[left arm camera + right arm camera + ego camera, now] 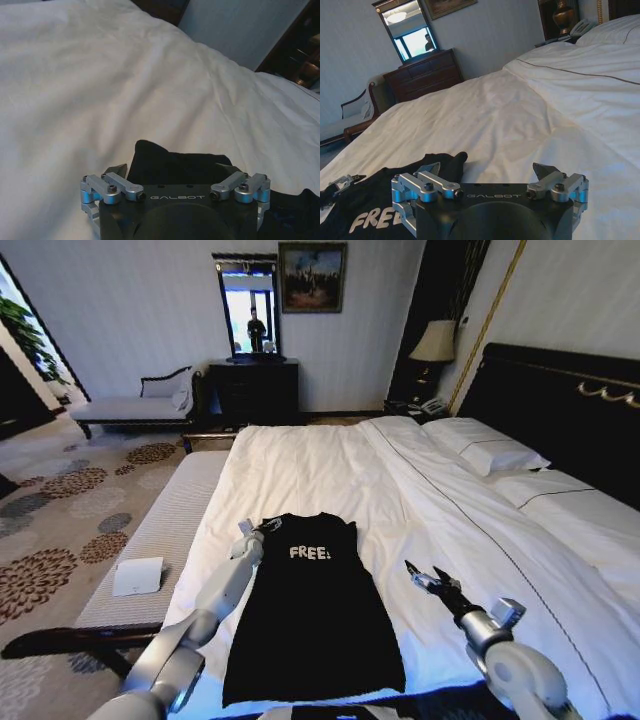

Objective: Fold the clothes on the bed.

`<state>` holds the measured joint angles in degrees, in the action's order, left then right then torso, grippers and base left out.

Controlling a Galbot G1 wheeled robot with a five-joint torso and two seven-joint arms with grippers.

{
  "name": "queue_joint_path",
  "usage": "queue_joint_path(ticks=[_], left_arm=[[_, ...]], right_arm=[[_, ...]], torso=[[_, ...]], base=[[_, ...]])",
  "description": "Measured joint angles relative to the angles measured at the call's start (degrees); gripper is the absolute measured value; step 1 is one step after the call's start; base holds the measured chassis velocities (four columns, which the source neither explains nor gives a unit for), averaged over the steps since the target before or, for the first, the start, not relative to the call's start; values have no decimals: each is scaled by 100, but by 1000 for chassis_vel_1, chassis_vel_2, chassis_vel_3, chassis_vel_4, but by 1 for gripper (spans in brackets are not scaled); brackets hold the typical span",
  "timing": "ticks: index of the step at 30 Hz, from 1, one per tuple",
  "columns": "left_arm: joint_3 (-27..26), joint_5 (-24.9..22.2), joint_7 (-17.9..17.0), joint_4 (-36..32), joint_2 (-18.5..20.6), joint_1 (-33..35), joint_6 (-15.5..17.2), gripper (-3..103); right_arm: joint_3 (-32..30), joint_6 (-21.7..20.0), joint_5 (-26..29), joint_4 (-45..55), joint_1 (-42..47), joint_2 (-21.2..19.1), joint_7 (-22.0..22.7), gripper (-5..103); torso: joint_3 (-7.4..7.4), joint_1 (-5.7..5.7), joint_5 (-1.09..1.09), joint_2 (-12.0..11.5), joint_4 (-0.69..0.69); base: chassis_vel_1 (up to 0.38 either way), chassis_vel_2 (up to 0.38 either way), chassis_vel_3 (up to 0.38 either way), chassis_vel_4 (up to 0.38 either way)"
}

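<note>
The clothes [315, 620], a black T-shirt with white "FREE!" lettering, lie flat in a narrow shape on the white bed [330, 460]. My left gripper [262, 528] is at the shirt's far left corner, open, its jaws standing on either side of the black fabric edge [180, 162] in the left wrist view. My right gripper [425, 578] hovers open over bare duvet just right of the shirt, nothing between its fingers. In the right wrist view the right gripper [487, 172] looks across the shirt [375, 210] toward the left gripper [340, 184].
A grey bench [170, 530] with a white card [138, 576] runs along the bed's left side. Pillows [485, 450] and a dark headboard [560, 410] are at the right. A dresser with a mirror [253, 390], a chaise [130, 405] and a lamp [435, 340] stand beyond.
</note>
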<state>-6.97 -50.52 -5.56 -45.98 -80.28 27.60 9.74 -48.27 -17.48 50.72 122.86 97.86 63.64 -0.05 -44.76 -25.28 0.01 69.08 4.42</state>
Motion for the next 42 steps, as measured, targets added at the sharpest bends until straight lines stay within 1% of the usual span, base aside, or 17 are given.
queue_joint_path(ticks=[7, 8, 9, 11, 13, 14, 15, 17, 21, 23, 26, 28, 31, 32, 36, 39, 42], left_arm=[[-54, 44, -55, 151, -29, -23, -19, 83], [-60, 54, -54, 183, -29, -43, -28, 78], [-66, 71, -46, 232, -33, -71, -45, 67], [-70, 82, -38, 260, -36, -86, -59, 67], [-77, 83, -25, 284, -39, -97, -73, 56], [-78, 85, -15, 295, -39, -103, -80, 56], [-78, 92, -3, 314, -38, -108, -85, 45], [-78, 104, 1, 332, -39, -113, -90, 45], [-68, 133, 2, 371, -52, -122, -146, 23], [-67, 133, 3, 371, -53, -121, -155, 23], [-63, 149, 4, 369, -48, -113, -187, 7], [-59, 169, -2, 369, -40, -113, -211, 3], [-38, 194, -32, 301, -5, -77, -241, 2], [-38, 194, -32, 301, -5, -77, -241, 2], [-10, 205, -42, 154, 55, 14, -253, 2], [-4, 205, -52, 102, 74, 43, -253, 2], [10, 186, -112, -48, 134, 120, -252, 2]], right_arm=[[-34, 14, 45, -59, -27, -15, -10, 100], [-30, 14, 55, -60, -43, -22, -9, 100], [-26, 14, 64, -60, -56, -30, -8, 100], [-25, 14, 72, -60, -59, -36, -6, 100], [-29, 14, 87, -59, -56, -45, -5, 100], [-37, 13, 94, -59, -52, -53, -4, 100], [-47, 13, 105, -59, -49, -60, -3, 100], [-54, 13, 114, -59, -47, -64, -2, 100], [-59, 12, 125, -73, -50, -69, 2, 100], [-59, 12, 126, -87, -55, -75, 2, 100], [-30, 7, 154, -149, -112, -123, 5, 100], [-18, -22, 261, -182, -166, -152, 17, 100], [5, -301, 1180, -432, -599, -272, 328, 100], [5, -301, 1180, -432, -599, -272, 328, 100], [210, -523, 2082, -1088, -1318, -612, 605, 100], [352, -574, 2206, -1270, -1554, -704, 632, 100], [813, -727, 2476, -1774, -2316, -834, 725, 100]], torso=[[0, 1, -1, 0, -1], [0, 0, -1, 0, -1], [0, 1, -1, 0, 0], [0, 0, -1, 0, 0], [0, 1, 0, 0, 0], [0, 1, -1, 0, 0], [0, 1, -1, 0, 0], [0, 1, -1, 0, 0], [0, 0, -1, 0, 0], [0, 0, -1, 0, 0], [0, 1, -1, 0, 0], [0, 1, -1, 0, 1], [0, 1, -1, 0, 1], [0, 1, -1, 0, 1], [0, 0, -1, 0, 0], [0, 0, -1, 0, 1], [0, 0, -1, 0, 0]], base=[[0, 0, 0, 0], [0, 0, 0, 0], [0, 0, 0, 0], [0, 0, 0, 0], [0, 0, 0, 0], [0, 0, 0, 0], [0, 0, 0, 0], [0, 0, 0, 0], [0, 0, 0, 0], [0, 0, 0, 0], [0, 0, 0, 0], [0, 0, 0, 0], [0, 0, 0, 0], [0, 0, 0, 0], [0, 0, 0, 0], [0, 0, 0, 0], [0, 0, 0, 0]])
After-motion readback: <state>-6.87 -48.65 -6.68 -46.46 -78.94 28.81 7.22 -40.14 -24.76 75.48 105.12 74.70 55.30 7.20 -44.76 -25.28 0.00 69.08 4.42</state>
